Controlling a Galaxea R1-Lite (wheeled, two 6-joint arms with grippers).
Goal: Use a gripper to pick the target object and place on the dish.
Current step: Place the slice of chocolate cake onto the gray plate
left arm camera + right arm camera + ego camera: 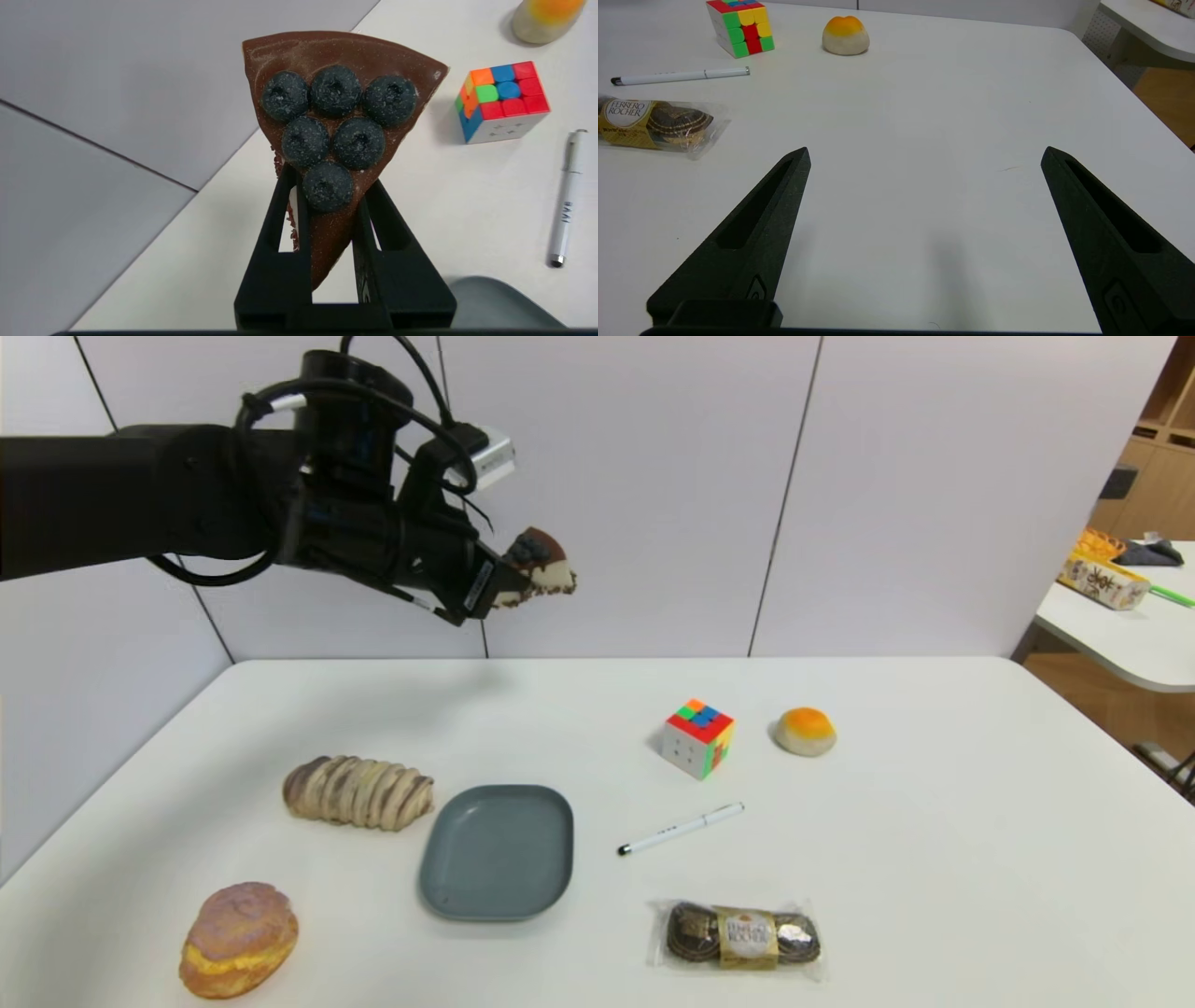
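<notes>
While aloft: cake slice (334, 116) in L end effector (327, 191)

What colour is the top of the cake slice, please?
Chocolate brown with dark blue-black berries, on the cake slice; clearest in the left wrist view.

An indoor test or lab-like room is suggested. A plain white table (934, 859) is backed by pale partition panels (653, 476) with dark seams. Unrelated props are scattered on it: a colour cube (698, 737) near the centre, a white pen (681, 828) below it, wrapped Ferrero Rocher chocolates (738, 936) at 6 o'clock. A second white table (1120, 635) and wooden shelving (1162, 439) are seen at 2 o'clock.
</notes>
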